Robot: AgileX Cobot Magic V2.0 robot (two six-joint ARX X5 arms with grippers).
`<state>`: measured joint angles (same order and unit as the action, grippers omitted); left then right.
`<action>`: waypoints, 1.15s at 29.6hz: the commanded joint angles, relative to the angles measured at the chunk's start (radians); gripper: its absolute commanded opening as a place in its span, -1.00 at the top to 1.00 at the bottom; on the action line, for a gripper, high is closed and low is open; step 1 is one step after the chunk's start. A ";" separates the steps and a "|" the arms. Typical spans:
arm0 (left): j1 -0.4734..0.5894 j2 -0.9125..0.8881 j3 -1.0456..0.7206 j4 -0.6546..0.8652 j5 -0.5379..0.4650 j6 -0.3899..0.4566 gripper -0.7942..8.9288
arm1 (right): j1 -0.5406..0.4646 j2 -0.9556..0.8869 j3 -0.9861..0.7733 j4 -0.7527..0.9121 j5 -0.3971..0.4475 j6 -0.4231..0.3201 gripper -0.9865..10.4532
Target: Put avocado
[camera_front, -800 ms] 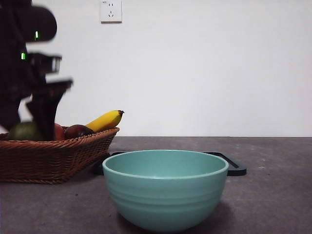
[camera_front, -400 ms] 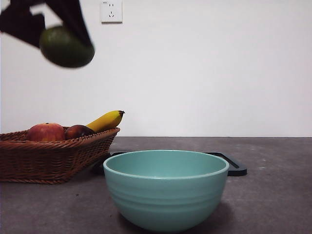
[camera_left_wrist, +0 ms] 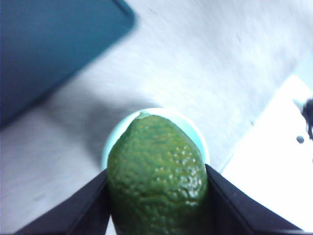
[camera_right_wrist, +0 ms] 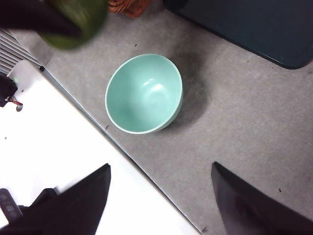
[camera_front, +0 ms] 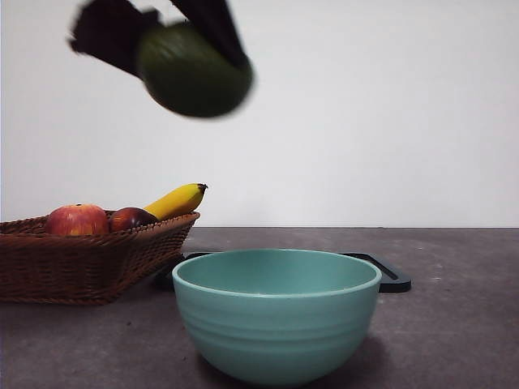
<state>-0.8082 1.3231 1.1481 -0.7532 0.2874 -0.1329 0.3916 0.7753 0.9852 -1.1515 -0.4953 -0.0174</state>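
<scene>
My left gripper (camera_front: pixel 174 36) is shut on the dark green avocado (camera_front: pixel 195 71) and holds it high in the air, between the basket and the bowl. In the left wrist view the avocado (camera_left_wrist: pixel 157 174) fills the gap between the jaws, and the light green bowl (camera_left_wrist: pixel 198 134) lies below it. The bowl (camera_front: pixel 276 312) stands empty at the table's front. The right wrist view shows the bowl (camera_right_wrist: pixel 144 94) from above and the avocado (camera_right_wrist: pixel 78 22) blurred at one corner. My right gripper (camera_right_wrist: pixel 159 205) is open, high above the table's edge.
A wicker basket (camera_front: pixel 89 263) at the left holds a red apple (camera_front: pixel 77 220), a dark red fruit (camera_front: pixel 130 219) and a yellow banana (camera_front: pixel 174 201). A dark tray (camera_front: pixel 389 275) lies behind the bowl.
My left gripper lifted the avocado out of the basket and carried it up and to the right, toward the bowl. The apple came into view in the basket.
</scene>
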 commanded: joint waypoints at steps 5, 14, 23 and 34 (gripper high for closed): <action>-0.088 0.177 0.018 0.069 -0.049 0.013 0.41 | 0.005 0.008 0.019 0.006 0.001 0.011 0.25; -0.138 0.323 0.018 0.101 -0.145 0.043 0.41 | 0.005 0.008 0.019 0.006 0.001 0.010 0.25; -0.166 0.408 0.018 0.121 -0.160 0.046 0.39 | 0.005 0.008 0.019 0.006 0.001 0.010 0.25; -0.175 0.399 0.021 0.123 -0.160 0.042 0.12 | 0.005 0.008 0.019 0.006 0.001 0.010 0.25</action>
<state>-0.9718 1.7149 1.1481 -0.6323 0.1291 -0.0952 0.3916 0.7753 0.9852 -1.1515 -0.4950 -0.0174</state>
